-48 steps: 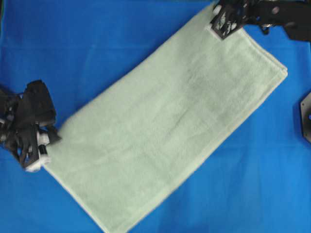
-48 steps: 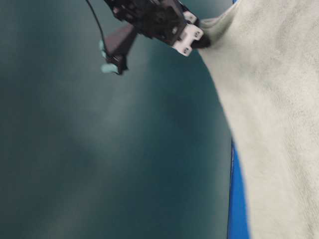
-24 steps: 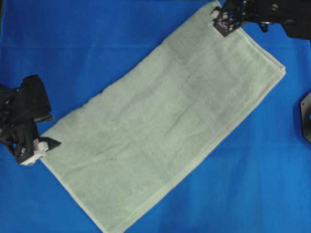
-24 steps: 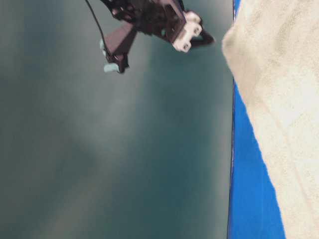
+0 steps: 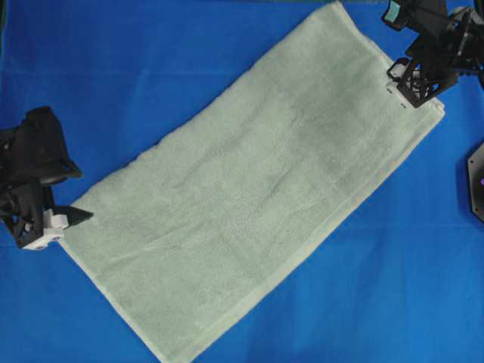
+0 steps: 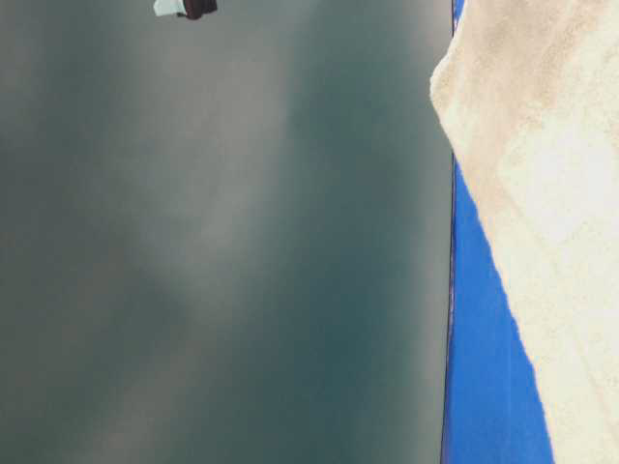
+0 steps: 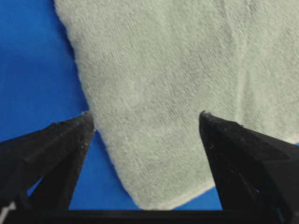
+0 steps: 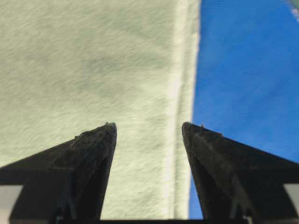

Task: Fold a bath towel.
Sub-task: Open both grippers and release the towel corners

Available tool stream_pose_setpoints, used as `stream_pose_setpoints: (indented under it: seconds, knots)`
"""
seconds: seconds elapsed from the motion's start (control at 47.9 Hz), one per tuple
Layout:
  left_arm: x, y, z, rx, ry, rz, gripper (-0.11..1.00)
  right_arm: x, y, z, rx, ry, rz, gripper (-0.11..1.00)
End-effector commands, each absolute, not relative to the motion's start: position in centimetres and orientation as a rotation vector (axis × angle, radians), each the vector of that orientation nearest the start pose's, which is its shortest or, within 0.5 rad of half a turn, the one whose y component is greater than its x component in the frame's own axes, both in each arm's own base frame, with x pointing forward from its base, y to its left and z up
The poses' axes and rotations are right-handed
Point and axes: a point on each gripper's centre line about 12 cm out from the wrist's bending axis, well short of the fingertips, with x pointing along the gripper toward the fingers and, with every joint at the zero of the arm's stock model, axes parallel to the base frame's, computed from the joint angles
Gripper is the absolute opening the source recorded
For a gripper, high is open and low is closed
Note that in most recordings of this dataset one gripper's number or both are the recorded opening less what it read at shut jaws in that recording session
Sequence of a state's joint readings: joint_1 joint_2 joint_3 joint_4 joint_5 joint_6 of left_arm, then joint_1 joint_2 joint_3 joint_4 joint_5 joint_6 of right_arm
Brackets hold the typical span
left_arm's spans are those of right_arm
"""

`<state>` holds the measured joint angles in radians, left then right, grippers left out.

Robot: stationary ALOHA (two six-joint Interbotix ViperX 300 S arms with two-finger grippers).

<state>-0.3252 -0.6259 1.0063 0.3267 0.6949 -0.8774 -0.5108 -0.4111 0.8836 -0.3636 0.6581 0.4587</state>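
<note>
Blue cloth (image 5: 189, 60) is covering the whole work surface, w/ the bath towel (image 5: 257, 181) lying flat on it as a long diagonal strip, running from lower left of the overhead frame up to the upper right. Looks like it's already doubled once lengthwise: stacked hemmed edges are showing along the lower-right long side. Left gripper (image 5: 64, 221) is sitting at the left edge of the overhead frame, just beside the towel's lower-left short end, fingers spread wide and nothing between them; in the left wrist view (image 7: 145, 123) the towel's corner is lying below and between the two black fingers, untouched. Right gripper (image 5: 404, 89) is hovering over the upper-right short end near its corner, also spread wide and empty; right wrist view (image 8: 148, 126) is showing the hem running right between the fingers w/ blue cloth to the right. Table-level view gives little, only towel edge at the right side. Judging by this, the step in hand is re-grasping for the next fold. To do it well: each gripper should be coming down on a corner of its own short end, pinching all layers incl. the hem, not just the top one, then lifting evenly so the strip isn't skewing. Risk: catching blue cloth w/ the towel.
</note>
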Motion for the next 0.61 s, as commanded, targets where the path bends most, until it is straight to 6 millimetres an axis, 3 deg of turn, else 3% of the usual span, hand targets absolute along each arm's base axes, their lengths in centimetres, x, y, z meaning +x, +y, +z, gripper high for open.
stream_pose_setpoints:
  seconds: [0.0, 0.125, 0.48, 0.585]
  knots:
    - [21.4, -4.4, 20.2, -0.289, 0.974, 0.201, 0.86, 21.0, -15.1, 19.0, 0.32, 1.034, -0.755, 0.61]
    - [21.9, -4.6, 20.1, -0.273, 0.985, 0.197, 0.86, 21.0, -15.7, 17.4, 0.333, 1.072, -0.761, 0.61]
    - [22.2, -4.7, 20.0, -0.271, 0.992, 0.197, 0.86, 19.9, -17.0, 9.2, 0.421, 1.145, -0.742, 0.61]
    - [22.2, -4.7, 20.0, -0.272, 0.993, 0.197, 0.86, 19.4, -16.9, 8.1, 0.438, 1.172, -0.743, 0.61]
